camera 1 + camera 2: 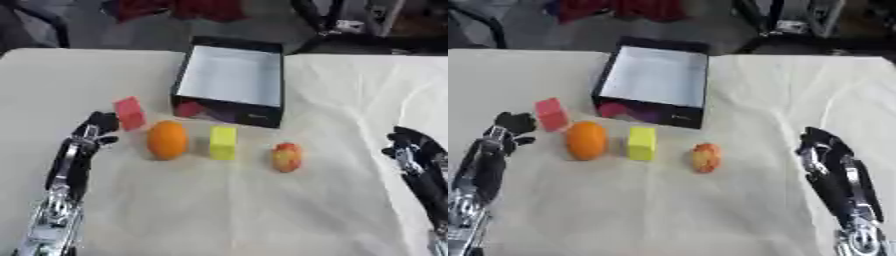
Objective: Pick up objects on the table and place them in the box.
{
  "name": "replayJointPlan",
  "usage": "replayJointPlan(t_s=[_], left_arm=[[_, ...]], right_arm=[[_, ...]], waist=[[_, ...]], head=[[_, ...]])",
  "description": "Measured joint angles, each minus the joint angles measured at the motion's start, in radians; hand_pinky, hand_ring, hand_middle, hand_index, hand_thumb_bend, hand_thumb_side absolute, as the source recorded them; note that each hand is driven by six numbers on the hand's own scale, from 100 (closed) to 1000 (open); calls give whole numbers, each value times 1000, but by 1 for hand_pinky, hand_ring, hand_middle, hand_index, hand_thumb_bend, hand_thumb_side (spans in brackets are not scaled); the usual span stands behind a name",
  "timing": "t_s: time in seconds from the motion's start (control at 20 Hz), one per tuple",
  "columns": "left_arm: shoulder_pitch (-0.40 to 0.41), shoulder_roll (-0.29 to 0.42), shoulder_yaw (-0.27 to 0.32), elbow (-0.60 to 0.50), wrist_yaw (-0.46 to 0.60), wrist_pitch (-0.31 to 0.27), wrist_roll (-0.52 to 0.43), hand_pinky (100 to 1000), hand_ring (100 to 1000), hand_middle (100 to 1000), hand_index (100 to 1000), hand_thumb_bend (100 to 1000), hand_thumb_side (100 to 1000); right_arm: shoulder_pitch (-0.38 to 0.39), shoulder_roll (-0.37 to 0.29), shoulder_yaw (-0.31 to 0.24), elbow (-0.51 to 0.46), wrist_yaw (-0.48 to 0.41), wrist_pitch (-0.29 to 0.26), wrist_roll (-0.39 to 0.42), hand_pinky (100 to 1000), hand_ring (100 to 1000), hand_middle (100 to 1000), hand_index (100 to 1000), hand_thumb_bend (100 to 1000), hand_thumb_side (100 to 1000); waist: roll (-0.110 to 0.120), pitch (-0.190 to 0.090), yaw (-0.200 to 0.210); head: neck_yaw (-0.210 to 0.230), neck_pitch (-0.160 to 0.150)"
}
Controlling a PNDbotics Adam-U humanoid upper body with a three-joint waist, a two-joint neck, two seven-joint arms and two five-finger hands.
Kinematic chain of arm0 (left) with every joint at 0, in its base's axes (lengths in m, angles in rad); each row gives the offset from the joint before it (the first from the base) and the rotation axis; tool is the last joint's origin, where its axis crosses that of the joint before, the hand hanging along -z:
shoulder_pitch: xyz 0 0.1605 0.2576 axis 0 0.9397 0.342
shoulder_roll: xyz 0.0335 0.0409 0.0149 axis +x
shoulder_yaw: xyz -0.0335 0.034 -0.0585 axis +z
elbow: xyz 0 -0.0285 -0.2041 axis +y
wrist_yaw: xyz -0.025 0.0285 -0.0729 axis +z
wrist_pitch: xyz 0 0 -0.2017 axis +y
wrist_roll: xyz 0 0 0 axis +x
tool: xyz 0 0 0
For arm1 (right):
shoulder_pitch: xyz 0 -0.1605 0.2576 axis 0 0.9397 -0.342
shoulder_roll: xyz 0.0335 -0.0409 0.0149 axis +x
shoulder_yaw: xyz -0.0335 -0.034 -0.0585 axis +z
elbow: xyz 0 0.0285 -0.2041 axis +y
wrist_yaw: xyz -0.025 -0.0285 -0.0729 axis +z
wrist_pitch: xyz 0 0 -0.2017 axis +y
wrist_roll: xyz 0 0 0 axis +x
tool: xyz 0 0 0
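- Box (229, 75): black-walled, white inside, open top, standing at the far middle of the table (227, 210); nothing visible inside it, so by my judgement no object has been placed yet
- Pink block (129, 113): near-left of the box, tilted, apart from the box wall
- Orange (167, 140): on the near side of the box, just beside the pink block and further from the box than it
- Yellow block (223, 142): directly on the near side of the box, upright, between the orange and a red-and-yellow fruit (286, 156); that fruit lies near-right of the box's front corner
- Left robot hand (96, 127): left of the box's near-left corner, close to the pink block but not seen touching it; fingers appear curled over with nothing in them
- Right robot hand (820, 145): well to the near-right of the box, apart from every object; fingers bent and together, holding nothing
- Step in hand, as judged: approach for a first pick, most likely the pink block, being closest to the left robot hand
- Next move calls for: fingers to spread, the hand to close in on the block and clasp its sides, then a lift clearing the box's near wall before release inside
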Motion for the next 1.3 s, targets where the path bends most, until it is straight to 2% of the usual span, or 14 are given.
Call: replayJointPlan(t_s=[0.35, 0.55, 0.7, 0.75, 0.85, 0.95, 1.0, 1.15, 1.3], left_arm=[[0, 0, 0, 0, 0, -1, 1, 774, 799, 725, 807, 228, 941], [-7, 10, 14, 0, -8, -3, 4, 778, 811, 741, 814, 275, 913], [-41, 65, 29, -7, -29, -9, 4, 788, 838, 780, 841, 360, 845], [-55, 98, 31, -11, -39, -15, -2, 788, 838, 780, 841, 360, 845], [-90, 185, 31, -18, -62, -30, -25, 795, 849, 807, 874, 401, 791], [-139, 310, 19, -18, -101, -49, -63, 798, 850, 811, 881, 411, 777], [-164, 375, 7, -15, -122, -58, -87, 807, 854, 824, 902, 427, 738], [-242, 563, -60, 21, -187, -83, -192, 810, 846, 832, 915, 476, 669], [-348, 698, -158, 88, -246, -109, -336, 802, 827, 825, 915, 510, 612]], right_arm=[[0, 0, 0, 0, 0, 0, 0, 739, 650, 707, 807, 100, 683], [0, 0, 0, 0, 0, 0, 0, 739, 650, 707, 807, 100, 683], [0, 0, 0, 0, 0, 0, 0, 739, 650, 707, 807, 100, 684], [0, 0, 0, 1, 0, 0, 0, 739, 650, 707, 807, 100, 684], [0, 0, 0, 1, 1, 0, 0, 739, 650, 707, 807, 100, 683], [0, 0, 0, 3, 1, 0, 0, 739, 650, 707, 807, 100, 682], [0, 0, 0, 5, 2, 0, 0, 739, 650, 707, 808, 100, 682], [1, -2, 0, 6, 3, 0, 0, 740, 651, 707, 808, 100, 683], [1, -11, 1, 7, 4, 1, 4, 740, 651, 707, 808, 100, 681]], waist=[[0, 0, 0], [0, 0, -1], [0, 0, -5], [1, -1, -6], [4, -5, -11], [9, -6, -19], [13, -6, -22], [21, -14, -32], [28, -18, -39]], head=[[0, 0], [-1, 0], [-1, 0], [-1, 0], [-1, 0], [-1, 0], [0, 0], [3, 0], [8, 0]])
